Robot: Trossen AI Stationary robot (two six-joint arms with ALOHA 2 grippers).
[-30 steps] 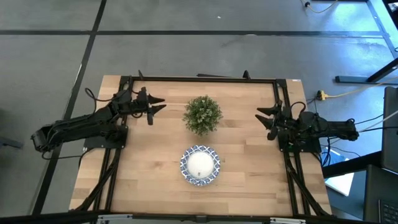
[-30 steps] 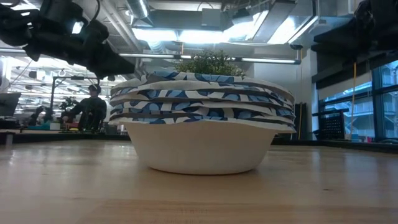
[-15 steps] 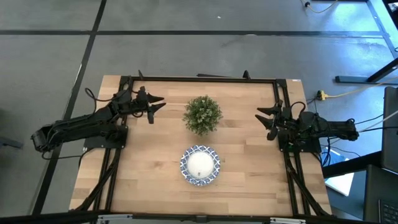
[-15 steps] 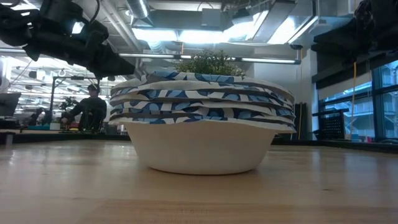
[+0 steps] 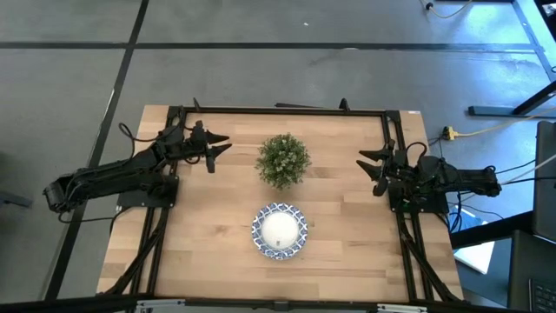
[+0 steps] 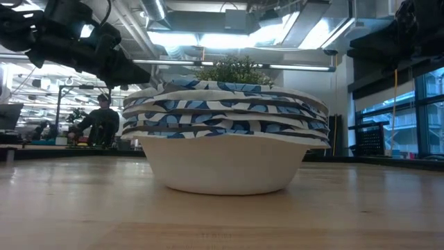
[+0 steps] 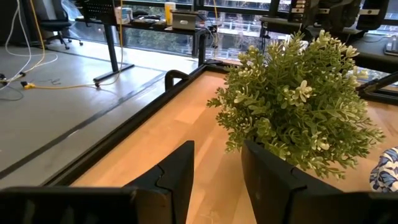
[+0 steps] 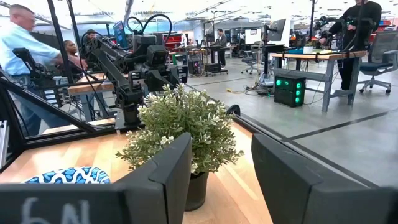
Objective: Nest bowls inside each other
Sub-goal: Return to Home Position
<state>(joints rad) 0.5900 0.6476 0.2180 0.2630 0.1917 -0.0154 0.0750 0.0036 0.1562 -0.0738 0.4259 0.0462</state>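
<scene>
Both arms held up, facing inward; L end effector & R end effector w/ fingers apart, empty.

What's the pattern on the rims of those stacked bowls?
Blue-and-white shapes run around the rims of the bowls, with plain white sides below. The low view shows it best.

1. Potted plant: small, green and leafy, upright in a dark pot, midway between the table's two sides.
2. Table: pale wood planks with a black metal frame round the edge.
3. Floor: grey, crossed by dark lines. A yellow cable lies beyond the table's right side.
4. Room behind: a person at a far bench, a person in a light blue shirt, and another person standing at a desk with a green-lit box beneath it.
</scene>
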